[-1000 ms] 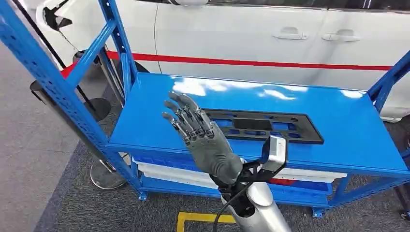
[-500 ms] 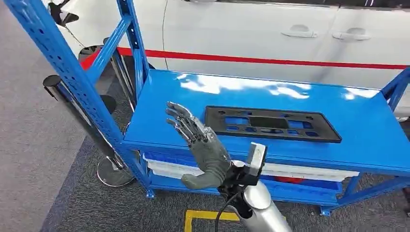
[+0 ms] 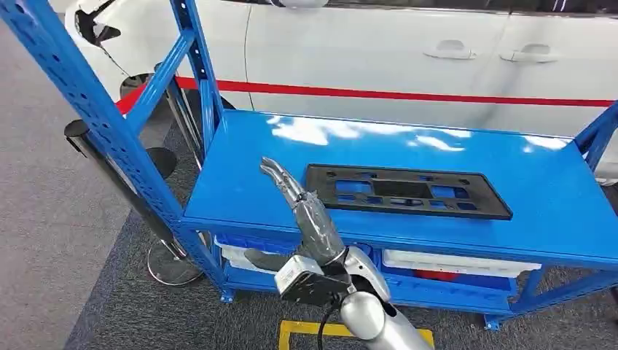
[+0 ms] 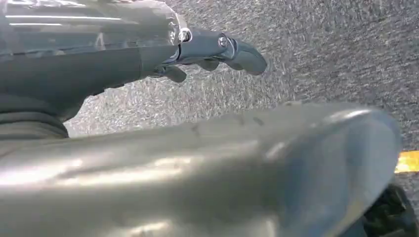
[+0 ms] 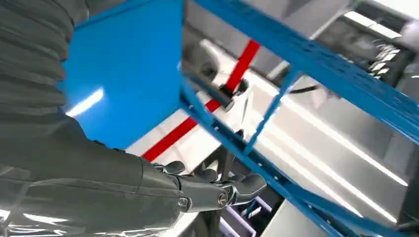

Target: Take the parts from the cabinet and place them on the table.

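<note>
While the head view looks down on the blue shelf, the right hand hangs edge-on over its front left part, fingers straight, apart from the thumb and holding nothing. The black flat part lies flat on the shelf, just beside the fingertips and not touched. A white car stands behind a red barrier belt. In the left wrist view, the left hand hangs over grey carpet, fingers loosely extended, empty. In the right wrist view, the right hand shows extended fingers near the blue frame.
</note>
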Controlling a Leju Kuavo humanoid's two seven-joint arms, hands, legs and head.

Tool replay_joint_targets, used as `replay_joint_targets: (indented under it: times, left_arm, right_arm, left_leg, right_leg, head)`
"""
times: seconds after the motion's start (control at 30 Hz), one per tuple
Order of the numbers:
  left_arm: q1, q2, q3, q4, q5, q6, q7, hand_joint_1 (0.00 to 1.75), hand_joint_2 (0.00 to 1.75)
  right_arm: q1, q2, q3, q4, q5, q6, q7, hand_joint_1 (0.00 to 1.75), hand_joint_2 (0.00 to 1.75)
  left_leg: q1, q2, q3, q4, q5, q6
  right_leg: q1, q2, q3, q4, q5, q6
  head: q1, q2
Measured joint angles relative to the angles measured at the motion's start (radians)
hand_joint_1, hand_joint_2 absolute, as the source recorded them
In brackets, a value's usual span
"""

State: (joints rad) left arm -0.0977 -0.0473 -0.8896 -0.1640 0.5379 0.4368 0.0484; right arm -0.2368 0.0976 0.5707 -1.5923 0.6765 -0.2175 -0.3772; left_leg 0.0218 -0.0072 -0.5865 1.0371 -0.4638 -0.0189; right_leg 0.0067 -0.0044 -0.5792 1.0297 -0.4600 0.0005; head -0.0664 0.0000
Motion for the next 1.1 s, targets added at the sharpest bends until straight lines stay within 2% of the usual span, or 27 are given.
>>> replay_joint_targets:
  times: [0.03,0.1,0.13,0.17,0.2,0.27,0.3,0.33,0.37,0.43,0.47,0.5,0.53,0.6,0.63,0.67,0.7,0.73,0.8,0.83,0.87,0.93,0.97,1.0,1.03,1.1]
  left_arm:
    - [0.001,0.001,-0.001,0.0,0.0,0.0,0.002,0.0,0.0]
    - [0.002,0.001,-0.005,0.0,0.0,0.0,0.003,0.0,0.0]
    - [0.001,0.001,-0.006,0.0,0.0,0.0,0.003,0.0,0.0]
    - [0.0,0.002,-0.007,0.0,0.001,0.0,0.003,0.0,0.0]
    - [-0.001,0.002,-0.007,0.0,0.002,0.0,0.003,0.0,0.0]
    - [0.0,0.002,-0.008,0.0,0.007,0.0,0.003,0.0,0.0]
    - [0.001,0.003,-0.008,0.001,0.009,0.002,0.003,0.0,0.0]
    - [0.003,0.003,-0.008,0.001,0.01,0.002,0.002,0.0,0.0]
    - [0.004,0.004,-0.008,0.001,0.011,0.002,0.002,0.0,0.0]
    - [0.003,0.003,-0.008,0.001,0.013,0.002,0.0,0.0,0.0]
    - [0.003,0.002,-0.008,0.001,0.017,0.002,-0.001,0.0,0.0]
    - [0.004,0.002,-0.008,0.001,0.019,0.0,0.0,0.0,0.0]
    - [0.005,0.002,-0.008,0.001,0.021,-0.001,0.0,0.0,0.0]
    - [0.006,0.002,-0.008,0.001,0.021,-0.004,0.0,0.0,0.0]
    - [0.006,0.002,-0.008,0.001,0.021,-0.004,0.0,0.0,0.0]
    - [0.006,0.003,-0.008,0.001,0.022,-0.004,0.0,0.0,0.0]
    - [0.005,0.003,-0.008,0.001,0.021,-0.004,0.0,0.0,0.0]
    - [0.005,0.004,-0.008,0.001,0.02,-0.004,0.002,0.0,0.0]
    - [0.01,0.005,-0.009,0.001,0.018,-0.002,0.003,0.0,0.0]
    - [0.012,0.006,-0.009,0.001,0.018,-0.001,0.005,0.0,0.0]
    - [0.012,0.006,-0.01,0.001,0.018,0.0,0.006,0.0,0.0]
    - [0.01,0.008,-0.01,0.001,0.017,0.002,0.006,0.0,0.0]
    - [0.009,0.009,-0.011,0.001,0.016,0.002,0.006,0.0,0.0]
    - [0.009,0.009,-0.012,0.001,0.015,0.002,0.006,0.0,0.0]
    - [0.005,0.01,-0.014,0.001,0.01,0.003,0.007,0.0,0.0]
    - [0.008,0.01,-0.015,0.001,0.009,0.003,0.009,0.0,0.0]
  right_arm:
    - [-0.004,-0.001,0.005,0.005,0.028,-0.018,0.006,0.0,1.75]
    - [-0.014,-0.006,0.017,0.017,0.08,-0.053,0.024,0.0,1.75]
    - [-0.024,-0.009,0.023,0.026,0.097,-0.064,0.029,0.0,1.75]
    - [-0.032,-0.012,0.029,0.034,0.113,-0.071,0.033,0.0,1.75]
    - [-0.042,-0.015,0.036,0.042,0.125,-0.075,0.036,0.0,1.75]
    - [-0.054,-0.022,0.049,0.064,0.139,-0.076,0.039,0.0,1.75]
    - [-0.059,-0.027,0.058,0.078,0.146,-0.075,0.042,0.0,1.75]
    - [-0.066,-0.032,0.068,0.091,0.157,-0.074,0.048,0.0,1.75]
    - [-0.076,-0.036,0.079,0.102,0.165,-0.071,0.053,0.0,1.75]
    - [-0.093,-0.044,0.096,0.115,0.178,-0.07,0.056,0.0,1.75]
    - [-0.101,-0.047,0.103,0.12,0.182,-0.07,0.056,0.0,1.75]
    - [-0.107,-0.051,0.108,0.127,0.185,-0.071,0.057,0.0,1.75]
    - [-0.112,-0.055,0.113,0.135,0.186,-0.071,0.056,0.0,1.75]
    - [-0.114,-0.065,0.121,0.15,0.187,-0.072,0.056,0.0,1.75]
    - [-0.115,-0.067,0.123,0.154,0.186,-0.072,0.056,0.0,1.75]
    - [-0.119,-0.069,0.128,0.16,0.178,-0.074,0.054,0.0,1.75]
    - [-0.127,-0.07,0.132,0.165,0.168,-0.075,0.054,0.0,1.75]
    - [-0.134,-0.072,0.14,0.172,0.153,-0.076,0.053,0.0,1.75]
    - [-0.134,-0.08,0.151,0.187,0.128,-0.079,0.052,0.0,1.75]
    - [-0.134,-0.084,0.157,0.193,0.12,-0.08,0.051,0.0,1.75]
    - [-0.134,-0.087,0.162,0.198,0.113,-0.083,0.05,0.0,1.75]
    - [-0.134,-0.093,0.167,0.206,0.109,-0.092,0.048,0.0,1.75]
    - [-0.134,-0.095,0.171,0.209,0.109,-0.099,0.048,0.0,1.75]
    - [-0.132,-0.098,0.174,0.212,0.109,-0.106,0.048,0.0,1.75]
    - [-0.128,-0.102,0.176,0.213,0.109,-0.114,0.048,0.0,1.75]
    - [-0.126,-0.107,0.178,0.214,0.122,-0.12,0.056,0.0,1.75]
  left_leg:
    - [-0.002,0.0,-0.005,0.013,-0.002,0.013]
    - [-0.004,0.0,-0.007,0.013,0.0,0.025]
    - [0.002,0.001,-0.006,0.008,0.005,0.032]
    - [0.002,0.001,-0.006,0.008,0.006,0.035]
    - [0.002,0.002,-0.007,0.006,0.007,0.04]
    - [0.0,0.002,-0.009,0.006,0.007,0.041]
    - [0.0,0.002,-0.01,0.007,0.007,0.042]
    - [-0.001,0.001,-0.01,0.007,0.007,0.042]
    - [-0.002,0.0,-0.009,0.007,0.007,0.042]
    - [-0.004,-0.002,-0.006,0.006,0.006,0.041]
    - [-0.002,-0.002,-0.006,0.004,0.006,0.041]
    - [-0.007,-0.003,-0.009,0.004,0.006,0.034]
    - [-0.003,-0.002,-0.009,0.0,0.008,0.029]
    - [-0.002,-0.001,-0.005,-0.008,0.011,0.019]
    - [-0.006,-0.001,0.0,-0.013,0.011,0.011]
    - [-0.006,0.001,-0.007,0.009,-0.003,0.01]
    - [-0.007,0.001,-0.026,0.049,-0.029,0.009]
    - [-0.006,0.001,-0.065,0.128,-0.063,0.008]
    - [-0.005,0.001,-0.142,0.274,-0.112,0.005]
    - [-0.005,0.001,-0.155,0.297,-0.11,0.002]
    - [-0.005,0.001,-0.145,0.267,-0.077,0.0]
    - [-0.002,0.002,-0.085,0.124,0.013,-0.001]
    - [-0.002,0.004,-0.052,0.043,0.048,0.001]
    - [-0.005,0.004,-0.04,0.038,0.023,0.005]
    - [-0.006,0.001,-0.039,0.026,0.022,0.017]
    - [-0.012,0.0,-0.042,0.024,0.02,0.025]
  right_leg:
    - [-0.005,0.002,-0.002,-0.003,0.002,0.004]
    - [-0.004,0.002,-0.002,-0.004,0.003,0.009]
    - [-0.006,0.003,-0.005,0.002,-0.003,0.012]
    - [-0.008,0.003,-0.015,0.028,-0.024,0.019]
    - [-0.011,0.003,-0.043,0.088,-0.061,0.026]
    - [-0.014,0.003,-0.116,0.236,-0.126,0.034]
    - [-0.015,0.003,-0.144,0.289,-0.136,0.035]
    - [-0.015,0.003,-0.149,0.293,-0.124,0.034]
    - [-0.014,0.003,-0.133,0.252,-0.09,0.03]
    - [-0.009,0.004,-0.05,0.078,0.003,0.012]
    - [-0.002,0.005,-0.02,0.005,0.016,0.0]
    - [0.003,0.002,-0.014,-0.007,0.01,-0.007]
    - [0.007,0.002,-0.016,-0.009,0.013,-0.008]
    - [0.008,0.004,-0.016,-0.011,0.013,-0.011]
    - [0.005,0.004,-0.008,-0.027,0.02,-0.014]
    - [-0.004,-0.001,0.005,-0.046,0.026,-0.016]
    - [-0.005,0.0,0.008,-0.05,0.021,-0.023]
    - [-0.004,0.002,0.009,-0.049,0.013,-0.034]
    - [0.0,-0.001,0.018,-0.045,0.008,-0.037]
    - [0.0,-0.004,0.02,-0.041,0.011,-0.03]
    - [0.0,-0.002,0.024,-0.034,0.004,-0.028]
    - [-0.002,0.001,0.028,-0.02,-0.01,-0.021]
    - [-0.003,0.002,0.03,-0.01,-0.02,-0.017]
    - [0.002,0.002,0.024,-0.005,-0.027,-0.011]
    - [0.002,0.004,0.016,0.006,-0.03,-0.005]
    - [0.001,0.003,0.017,0.003,-0.03,0.0]
  head:
    - [0.002,0.0]
    - [0.002,0.0]
    - [0.001,0.0]
    - [0.003,0.0]
    - [0.004,0.0]
    - [0.004,0.0]
    - [0.004,0.0]
    - [0.004,0.0]
    - [0.004,0.0]
    - [0.004,0.0]
    - [0.004,0.0]
    - [0.003,0.0]
    - [0.008,0.0]
    - [0.008,0.0]
    - [0.007,0.0]
    - [0.007,0.0]
    - [0.007,0.0]
    - [0.006,0.0]
    - [0.007,0.0]
    - [0.007,0.0]
    - [0.006,0.0]
    - [0.006,0.0]
    - [0.007,0.0]
    - [0.007,0.0]
    - [0.009,0.0]
    - [0.009,0.0]
